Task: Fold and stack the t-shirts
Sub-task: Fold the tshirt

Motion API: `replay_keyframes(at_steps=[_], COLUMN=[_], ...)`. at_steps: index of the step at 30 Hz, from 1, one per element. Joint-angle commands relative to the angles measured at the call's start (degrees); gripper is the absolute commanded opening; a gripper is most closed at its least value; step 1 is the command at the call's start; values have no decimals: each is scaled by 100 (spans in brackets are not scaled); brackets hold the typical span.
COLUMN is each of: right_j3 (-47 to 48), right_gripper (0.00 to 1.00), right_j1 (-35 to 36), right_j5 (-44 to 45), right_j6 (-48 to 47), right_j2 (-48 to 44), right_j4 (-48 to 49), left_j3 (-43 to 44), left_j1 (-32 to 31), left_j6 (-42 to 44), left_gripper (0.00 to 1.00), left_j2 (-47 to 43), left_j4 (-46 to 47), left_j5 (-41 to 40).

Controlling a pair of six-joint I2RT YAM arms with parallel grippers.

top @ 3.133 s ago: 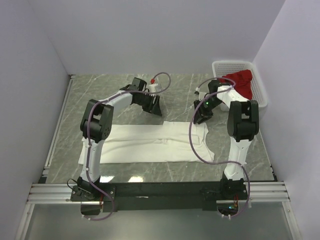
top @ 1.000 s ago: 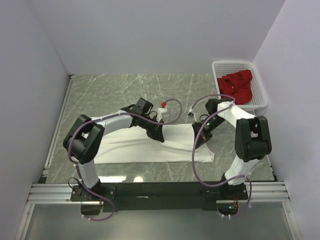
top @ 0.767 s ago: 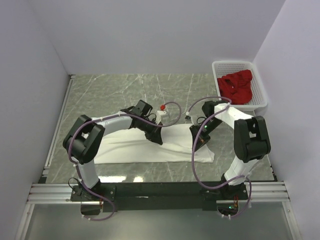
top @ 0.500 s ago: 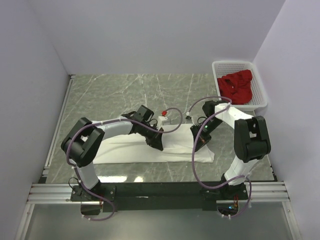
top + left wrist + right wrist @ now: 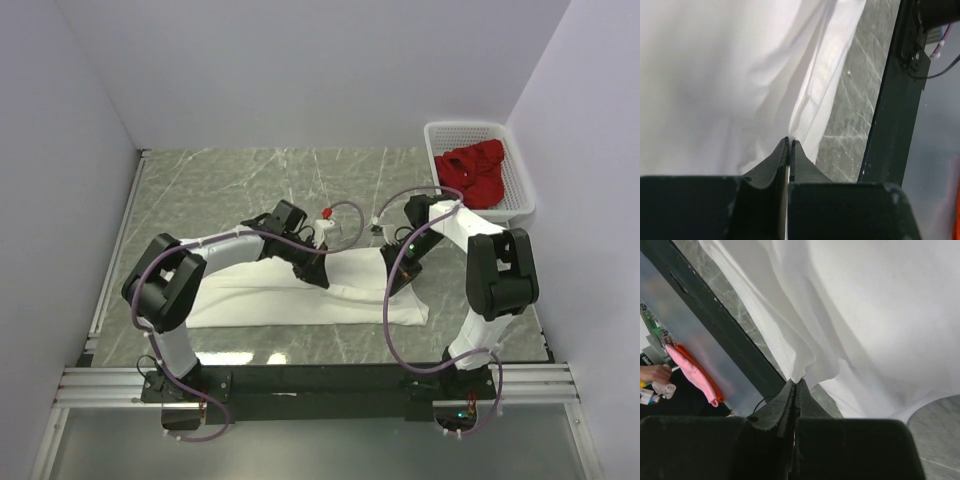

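A white t-shirt [image 5: 270, 295] lies folded lengthwise on the marble table, its upper layer's near edge lifted by both arms. My left gripper [image 5: 320, 281] is shut on a pinch of its white cloth [image 5: 805, 105], seen close in the left wrist view at the gripper [image 5: 790, 141]. Over the shirt's right part my right gripper [image 5: 392, 287] is shut on another fold of the white t-shirt [image 5: 850, 300]; the gripper [image 5: 794, 382] holds the cloth at its tips. A red t-shirt [image 5: 474, 172] lies crumpled in the white basket [image 5: 519, 160] at the back right.
The basket stands against the right wall. A black rail [image 5: 320, 385] with both arm bases runs along the table's near edge. Purple cables [image 5: 390, 310] loop over the shirt. The grey marble table [image 5: 220, 185] shows beyond the shirt.
Both grippers have moved toward the near side and closed on the shirt's upper layer since three seconds ago. In the last second they moved only slightly, the left first nearer, then back a little.
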Motion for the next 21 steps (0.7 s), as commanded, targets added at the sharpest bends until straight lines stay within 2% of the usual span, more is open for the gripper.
replay_keyframes(at_steps=[1,14,18,19,21], right_j3=[356,787,954,1007,1042], right_gripper=[0,0,0,0,0], right_j1=[-35,-290,-281,-281,-290], right_j5=[-33,345,450,546,661], right_j6=[69,446,648,684,780], right_j2=[166,579,737,773,817], right_j4=[30,503,627,654,733], left_j3=[396,1020,1082,1091,1108], left_j1=[118,311,320,311,320], left_j6=[5,-161,-206,-232,-267], left_gripper=[4,12,14,15,24], left_j2=[116,705,775,784,811], left_j4=[-130,-61,19,28,10], left_j5=[153,-330,-698,-778,-997])
